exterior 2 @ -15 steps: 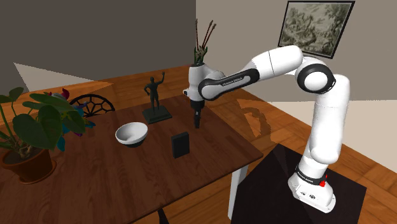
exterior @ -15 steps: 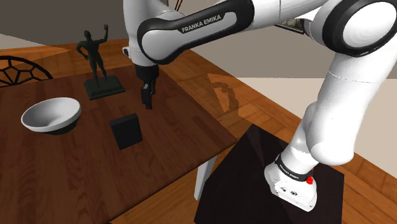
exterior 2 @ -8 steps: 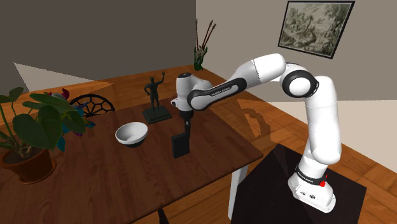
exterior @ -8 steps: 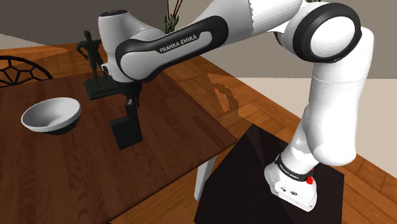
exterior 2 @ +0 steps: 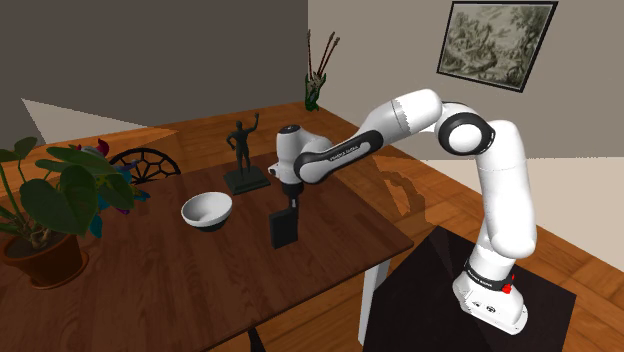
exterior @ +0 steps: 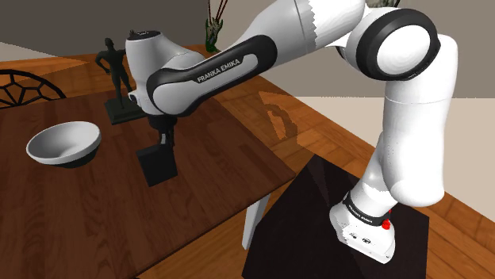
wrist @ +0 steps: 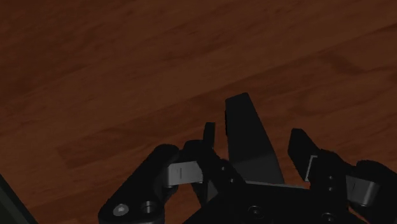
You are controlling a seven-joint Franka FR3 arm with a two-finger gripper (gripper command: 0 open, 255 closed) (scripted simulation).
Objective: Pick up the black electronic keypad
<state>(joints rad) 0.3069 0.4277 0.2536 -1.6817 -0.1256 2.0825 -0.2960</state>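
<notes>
Wrist view: black keypad (wrist: 251, 149) stands on edge on the dark wooden table (wrist: 95, 76), a thin upright slab. Gripper (wrist: 253, 131) straddles its top. Jaws are open to a middling width, one finger on each broad face, and neither appears to touch it. The gap looks narrower on one side than the other.

Step in hand, by my reading, is the final descent and close. Best to go lower so the pads cover more of the faces, centre the slab, then close evenly. If one finger lands first, the slab will likely tip or skid.

Shoulder view: gripper (exterior: 166, 144) points straight down at the top edge of the keypad (exterior: 159, 168). A grey bowl (exterior: 63, 143) sits well apart towards this view's left. A dark figurine (exterior: 119, 75) stands on its base behind. Neither is near the approach.

Second exterior view: keypad (exterior 2: 283, 230) is mid-table under the gripper (exterior 2: 290, 203), with the bowl (exterior 2: 207, 210) near. A potted plant (exterior 2: 50, 210) and a chair back (exterior 2: 145, 165) sit far off. Nothing obstructs a straight lift.
</notes>
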